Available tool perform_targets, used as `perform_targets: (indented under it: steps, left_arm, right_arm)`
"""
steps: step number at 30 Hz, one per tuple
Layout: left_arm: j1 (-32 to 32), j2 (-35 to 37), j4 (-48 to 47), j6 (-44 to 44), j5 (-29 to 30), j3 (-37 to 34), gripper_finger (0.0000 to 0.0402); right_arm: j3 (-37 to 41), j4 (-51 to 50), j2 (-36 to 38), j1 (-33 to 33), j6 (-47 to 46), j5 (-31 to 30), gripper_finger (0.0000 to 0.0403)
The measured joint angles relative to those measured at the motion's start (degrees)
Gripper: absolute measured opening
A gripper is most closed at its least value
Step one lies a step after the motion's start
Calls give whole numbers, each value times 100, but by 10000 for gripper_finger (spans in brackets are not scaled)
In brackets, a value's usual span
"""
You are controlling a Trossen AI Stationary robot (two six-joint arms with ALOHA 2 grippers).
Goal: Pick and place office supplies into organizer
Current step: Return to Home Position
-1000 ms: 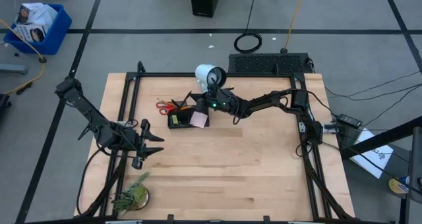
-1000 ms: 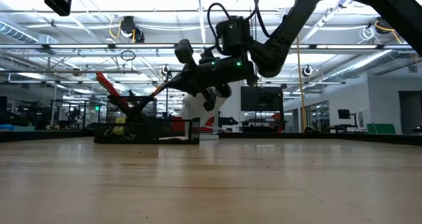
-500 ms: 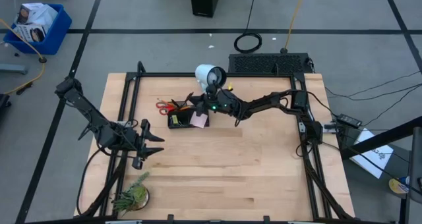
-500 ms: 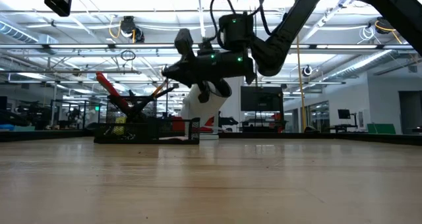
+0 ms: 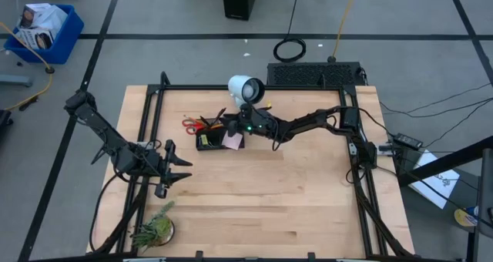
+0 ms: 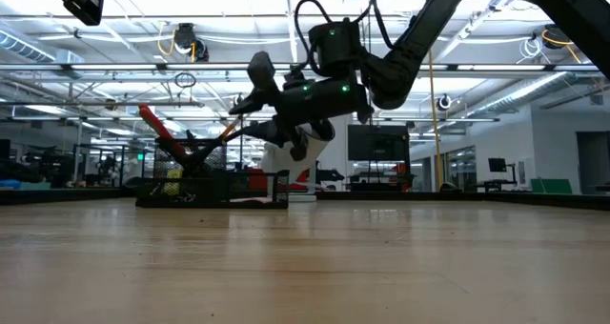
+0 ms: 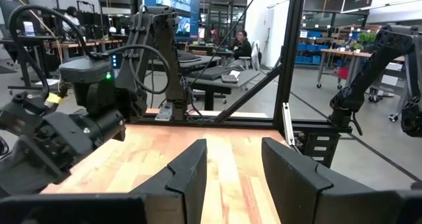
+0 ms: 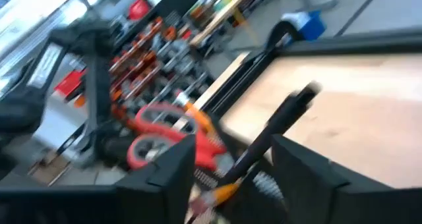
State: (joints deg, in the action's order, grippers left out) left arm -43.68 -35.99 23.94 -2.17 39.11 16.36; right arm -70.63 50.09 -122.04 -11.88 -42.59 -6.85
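One organizer [image 5: 202, 146], one scissors [image 5: 190, 125], one pink pad [image 5: 232, 141]

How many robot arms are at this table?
2. The left arm waits at the left edge of the table; the right arm holds the right gripper above the black organizer. None seems hidden.

Black organizer [image 5: 208, 143], red-handled scissors [image 5: 189, 125], pink sticky-note pad [image 5: 233, 141], orange pencils [image 5: 206, 123], white cylinder [image 5: 243, 86], green plant [image 5: 154, 229], pale wood-grain table [image 5: 293, 193], blue bin [image 5: 60, 32].
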Motion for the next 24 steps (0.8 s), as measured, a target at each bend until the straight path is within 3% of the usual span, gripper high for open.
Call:
perform_targets:
  steps: [5, 8, 24]
  left_arm:
    - [0, 0, -10, -7, -2, 0, 148]
    - [-1, -1, -18, 16, -2, 0, 147]
    - [-2, -2, -21, 90, -2, 0, 147]
  right_arm:
    - [0, 13, 0, -7, 17, -665, 237]
    - [1, 22, 0, -87, -111, -644, 253]
    - [-264, -164, -4, -208, -234, -501, 211]
